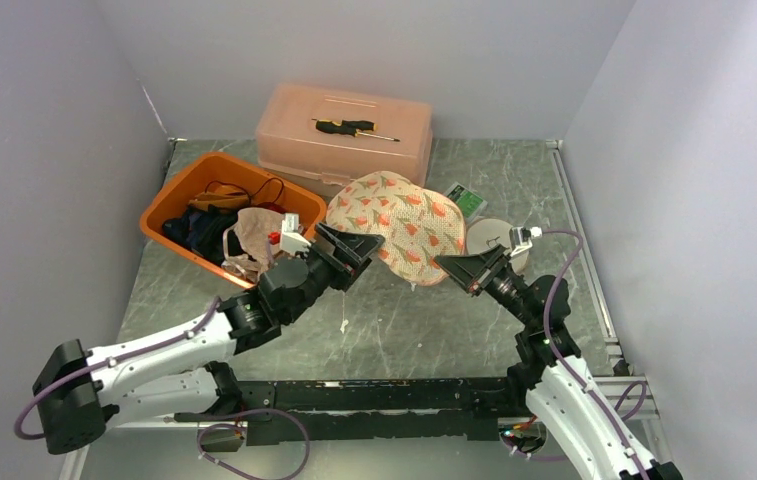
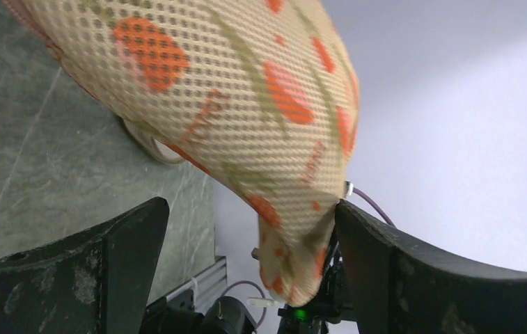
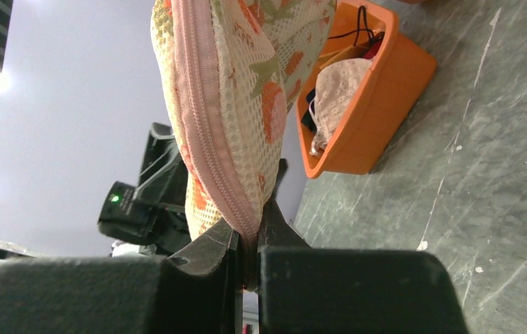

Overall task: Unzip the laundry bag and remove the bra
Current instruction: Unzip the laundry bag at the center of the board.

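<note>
Top external view, near edge: both arms reach forward over the grey table (image 1: pixel 404 325) toward its middle.

Right tool (image 1: pixel 451 266): narrow, jaws clamped on the bag (image 1: pixel 399 215) at its near right edge. Right wrist view confirms it: the tool (image 3: pixel 246 236) pinches the pink zip (image 3: pixel 205 118), which runs up the bag's (image 3: pixel 274 90) seam from the jaws. The stretch of zip in view looks closed.

Left tool (image 1: pixel 359 250): wide, holding nothing. It sits at the bag's near left edge. In the left wrist view the tool (image 2: pixel 250 209) has its fingers (image 2: pixel 128 257) spread, and the bag's (image 2: pixel 232 90) lower corner hangs between them, touching one finger and apart from the other.

Bag: cream mesh with an orange and green print, held up off the table between the two tools. Contents cannot be made out through the mesh, so the bra is not confirmed.

Left of the bag: orange bin (image 1: pixel 159 215) on the table, holding dark clothes, cables and a pale garment (image 1: pixel 254 240). Right wrist view shows the same bin (image 3: pixel 379 104) and garment (image 3: pixel 337 90); what kind of garment it is cannot be told.

Right of the bag: white roll (image 1: pixel 489 235) on the table, partly under the bag. Just behind it lies a green packet (image 1: pixel 467 200).

Far side: pink box (image 1: pixel 344 140), lid shut, behind the bin and bag. A screwdriver (image 1: pixel 354 127) lies on its lid.
</note>
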`<state>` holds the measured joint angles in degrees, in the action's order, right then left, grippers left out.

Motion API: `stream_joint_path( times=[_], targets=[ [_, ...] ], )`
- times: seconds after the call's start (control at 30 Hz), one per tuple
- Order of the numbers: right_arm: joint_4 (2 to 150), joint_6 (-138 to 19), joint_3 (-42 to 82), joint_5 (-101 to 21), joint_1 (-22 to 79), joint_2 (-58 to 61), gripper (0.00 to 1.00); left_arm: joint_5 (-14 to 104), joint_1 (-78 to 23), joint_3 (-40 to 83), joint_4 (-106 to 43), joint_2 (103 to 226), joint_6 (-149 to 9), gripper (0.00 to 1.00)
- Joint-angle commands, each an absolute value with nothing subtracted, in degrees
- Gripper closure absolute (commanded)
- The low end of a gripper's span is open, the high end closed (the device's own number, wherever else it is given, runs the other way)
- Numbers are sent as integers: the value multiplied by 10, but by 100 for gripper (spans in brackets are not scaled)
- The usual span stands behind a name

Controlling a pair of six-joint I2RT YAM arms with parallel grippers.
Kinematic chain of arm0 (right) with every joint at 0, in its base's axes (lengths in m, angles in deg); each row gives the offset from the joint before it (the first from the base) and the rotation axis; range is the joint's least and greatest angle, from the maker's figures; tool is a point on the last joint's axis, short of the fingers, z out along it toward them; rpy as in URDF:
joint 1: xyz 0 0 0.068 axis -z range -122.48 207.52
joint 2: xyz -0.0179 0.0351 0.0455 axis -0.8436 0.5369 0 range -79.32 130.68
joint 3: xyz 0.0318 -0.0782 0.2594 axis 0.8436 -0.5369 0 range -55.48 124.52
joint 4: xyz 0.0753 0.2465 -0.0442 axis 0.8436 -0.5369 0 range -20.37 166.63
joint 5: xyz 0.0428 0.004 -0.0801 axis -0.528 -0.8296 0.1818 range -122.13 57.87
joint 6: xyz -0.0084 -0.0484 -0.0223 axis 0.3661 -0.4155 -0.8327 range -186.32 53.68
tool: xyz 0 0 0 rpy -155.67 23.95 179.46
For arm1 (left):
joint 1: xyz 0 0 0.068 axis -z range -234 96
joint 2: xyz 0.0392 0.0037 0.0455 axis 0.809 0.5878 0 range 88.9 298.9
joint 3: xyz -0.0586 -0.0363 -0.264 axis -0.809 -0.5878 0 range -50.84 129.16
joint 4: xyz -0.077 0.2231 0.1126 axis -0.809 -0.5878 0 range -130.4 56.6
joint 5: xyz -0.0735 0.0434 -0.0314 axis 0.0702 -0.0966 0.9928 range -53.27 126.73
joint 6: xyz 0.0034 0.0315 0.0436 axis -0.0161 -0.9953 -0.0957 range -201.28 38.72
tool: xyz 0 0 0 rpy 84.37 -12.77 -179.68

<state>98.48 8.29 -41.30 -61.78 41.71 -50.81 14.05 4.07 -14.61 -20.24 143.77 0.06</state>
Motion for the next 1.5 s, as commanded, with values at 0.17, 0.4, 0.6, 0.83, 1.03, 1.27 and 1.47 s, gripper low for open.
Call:
stream_joint_path(
  times=[0.17,0.4,0.6,0.83,1.03,1.27,1.47],
  targets=[
    [1081,143,-420,-648,420,-523,100,214,-11,-179,-54,1484,67,25],
    [1101,181,-434,-662,420,-515,100,230,-20,-171,-21,1518,57,54],
    [1098,197,-437,-676,420,-515,100,230,-23,-174,-13,1528,47,74],
    [980,117,-399,-698,426,-508,86,223,-25,-157,-134,1498,22,97],
    [648,-162,-236,-612,425,-543,29,175,-24,-135,-323,1437,84,97],
    [544,-294,-159,-558,421,-551,25,167,-25,-23,-501,1474,153,97],
    [570,-322,-152,-685,417,-521,33,162,-24,50,-536,1521,163,97]
  ],
)
